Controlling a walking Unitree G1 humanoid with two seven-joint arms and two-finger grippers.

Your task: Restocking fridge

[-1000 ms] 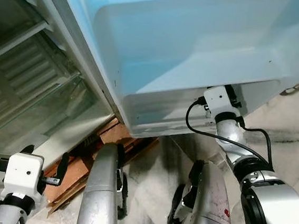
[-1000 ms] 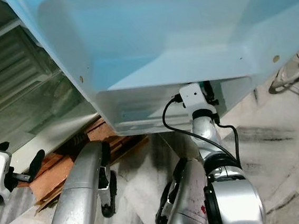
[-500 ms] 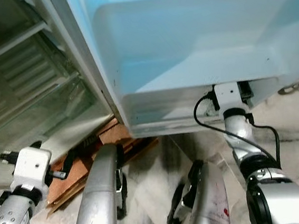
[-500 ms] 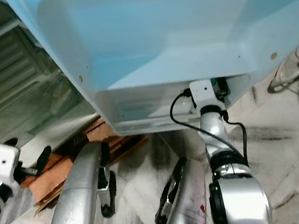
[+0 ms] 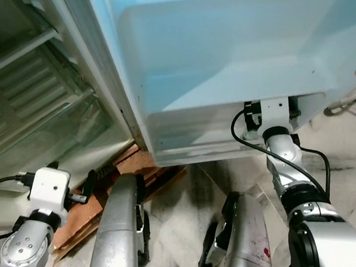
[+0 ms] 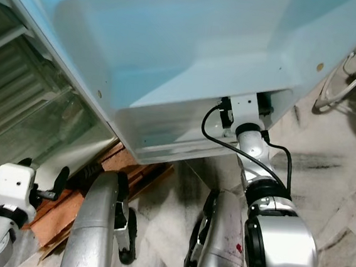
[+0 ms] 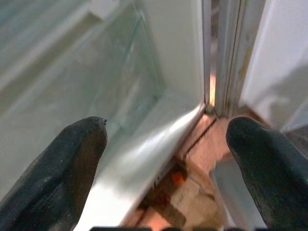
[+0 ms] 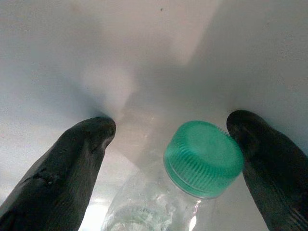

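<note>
Door shelf (image 5: 197,132) wall close ahead: right gripper (image 8: 173,139) spread around bottle (image 8: 192,168) (green-capped).

Pale marble floor (image 5: 343,187) with flattened brown cardboard (image 5: 130,167) beneath the open fridge door (image 5: 235,63).

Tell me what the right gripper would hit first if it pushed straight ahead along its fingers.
Probably the green-capped clear bottle, which sits between the open fingers of the right gripper, close to one finger. Behind it is the white wall of the fridge door bin; depth is unclear.

You're in a home kitchen, open fridge (image 5: 235,63) above the right gripper (image 5: 290,109), marble floor (image 5: 350,181) beside it.
</note>
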